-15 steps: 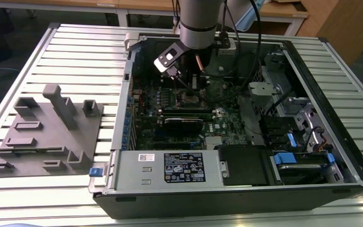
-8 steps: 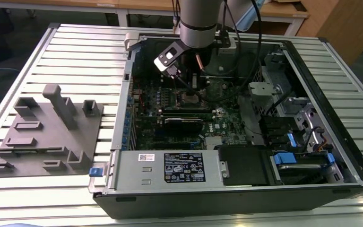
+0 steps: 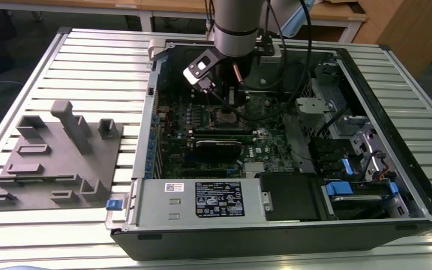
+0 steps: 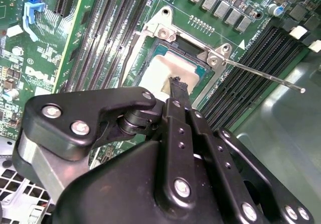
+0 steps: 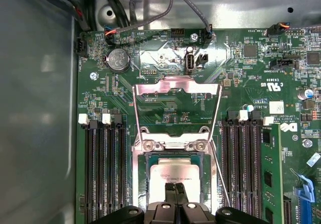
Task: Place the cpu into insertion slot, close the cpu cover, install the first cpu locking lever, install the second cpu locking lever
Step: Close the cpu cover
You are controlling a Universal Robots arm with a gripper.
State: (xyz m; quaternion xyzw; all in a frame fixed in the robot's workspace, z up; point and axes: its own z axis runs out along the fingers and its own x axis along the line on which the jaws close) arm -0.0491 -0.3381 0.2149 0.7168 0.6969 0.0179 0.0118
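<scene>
The cpu lies flat in the insertion slot on the green motherboard, its dull silver top facing up; it is also pale in the second wrist view. My gripper is shut, its two black fingertips pressed together and resting on or just above the chip's top. The cpu cover is swung open, hinged at the socket's edge. A thin locking lever sticks out free beside the socket. In the exterior view the gripper reaches down into the open computer case.
Long black memory slots flank the socket on both sides. Cables and a coin battery lie beyond the cover. The case walls surround the board. A grey fixture plate sits on the table at the exterior view's left.
</scene>
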